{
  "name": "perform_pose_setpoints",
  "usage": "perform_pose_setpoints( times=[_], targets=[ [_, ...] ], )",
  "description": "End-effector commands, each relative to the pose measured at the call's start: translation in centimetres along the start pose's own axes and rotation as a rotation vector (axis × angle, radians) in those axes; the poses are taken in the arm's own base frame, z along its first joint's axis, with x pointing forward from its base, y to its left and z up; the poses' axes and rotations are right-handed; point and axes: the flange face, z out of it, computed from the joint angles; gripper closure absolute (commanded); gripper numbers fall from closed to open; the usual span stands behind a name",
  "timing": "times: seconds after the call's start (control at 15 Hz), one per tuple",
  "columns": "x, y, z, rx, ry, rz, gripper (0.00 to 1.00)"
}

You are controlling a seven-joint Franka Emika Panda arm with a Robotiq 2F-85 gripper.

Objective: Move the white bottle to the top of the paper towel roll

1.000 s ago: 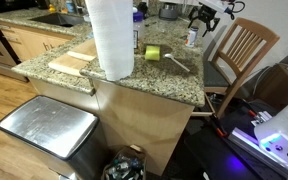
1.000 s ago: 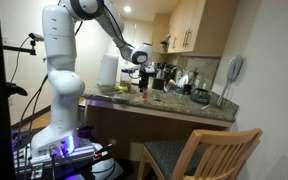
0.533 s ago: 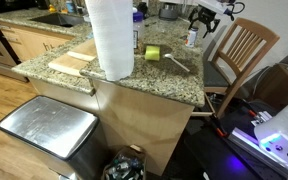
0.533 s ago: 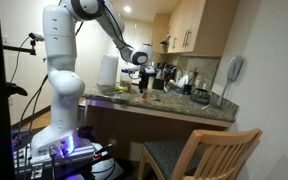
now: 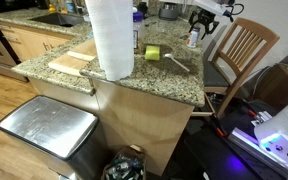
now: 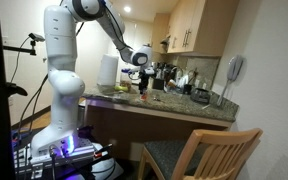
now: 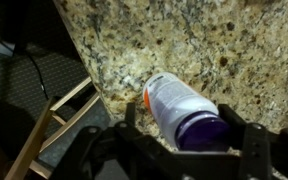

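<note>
The white bottle point(image 7: 177, 98) with a purple cap and an orange label edge stands on the speckled granite counter point(image 7: 214, 45) near its edge. My gripper point(image 7: 181, 128) is lowered over it, one finger on each side. The right finger is at the cap and a small gap shows on the left, so the jaws look open around it. In both exterior views the gripper point(image 5: 200, 20) point(image 6: 140, 74) hangs over the bottle point(image 5: 192, 38) at the counter's end. The tall white paper towel roll point(image 5: 111, 35) point(image 6: 107, 70) stands upright at the other end.
A yellow-green cup point(image 5: 152, 52) and a whitish spoon point(image 5: 176, 63) lie on the counter point(image 5: 164, 80), beside a cutting board point(image 5: 72, 62). A wooden chair point(image 5: 242, 50) stands just past the counter edge. A steel bin point(image 5: 49, 128) is below. Appliances point(image 6: 174, 78) line the wall.
Almost nothing has changed. The gripper stays over the bottle, which shows no clear movement.
</note>
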Motion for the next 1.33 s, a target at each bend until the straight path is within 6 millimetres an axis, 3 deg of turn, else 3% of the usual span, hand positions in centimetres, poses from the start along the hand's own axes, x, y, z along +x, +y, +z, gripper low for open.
perform_pose_setpoints(
  times=[0.0,0.2,0.4,0.6,0.8,1.07,1.13,1.27],
  targets=[
    [0.1,0.0,-0.1,0.0,0.008,-0.007,0.5],
    [0.2,-0.1,-0.2,-0.001,0.012,-0.012,0.71],
    [0.2,-0.6,-1.8,0.001,0.002,-0.044,0.72],
    [-0.2,-0.8,-8.9,0.04,0.009,-0.167,0.72],
    [-2.1,-1.9,-16.4,0.08,0.023,-0.338,0.72],
    [-8.3,-2.0,-27.2,0.19,0.023,-0.546,0.72],
    [-6.2,-2.4,-23.8,0.15,0.044,-0.46,0.47],
    [-8.6,-1.9,-27.5,0.191,0.047,-0.513,0.47]
  ],
)
